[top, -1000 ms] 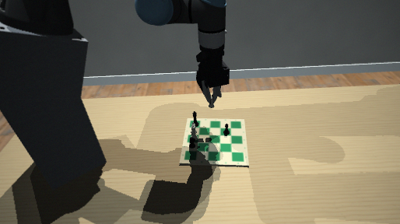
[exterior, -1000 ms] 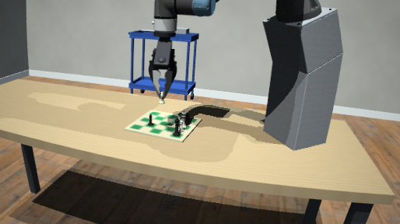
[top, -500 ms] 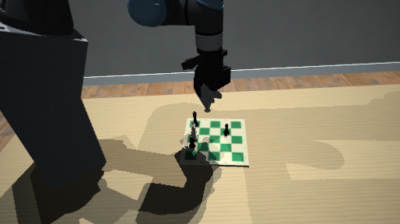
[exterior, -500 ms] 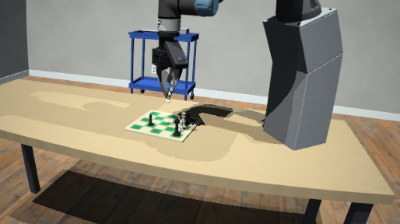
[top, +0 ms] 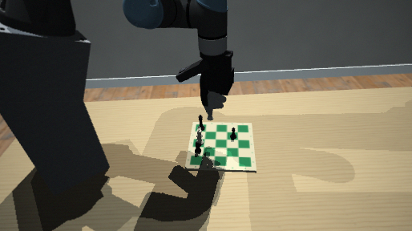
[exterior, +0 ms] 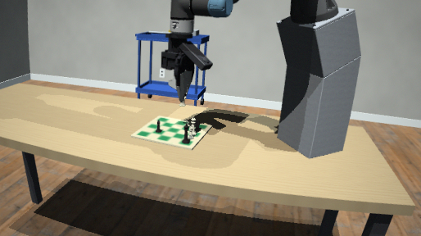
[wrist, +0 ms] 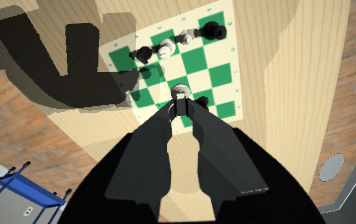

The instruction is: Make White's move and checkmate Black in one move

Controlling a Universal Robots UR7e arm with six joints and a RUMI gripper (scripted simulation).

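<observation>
Gripper (wrist: 180,103) clamped on a small white chess piece (wrist: 180,91), matte dark tapered fingers, piece held aloft above the green-and-cream chessboard (exterior: 143,132), glossy black and white pieces lined along one edge, pale wood-grain table (exterior: 287,173), blue cart (exterior: 141,64) behind.

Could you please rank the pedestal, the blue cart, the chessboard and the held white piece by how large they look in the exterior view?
1. Pedestal
2. Blue cart, though it stands farther back, so it looks smaller than it is
3. Chessboard
4. White piece, clamped in the gripper
</observation>
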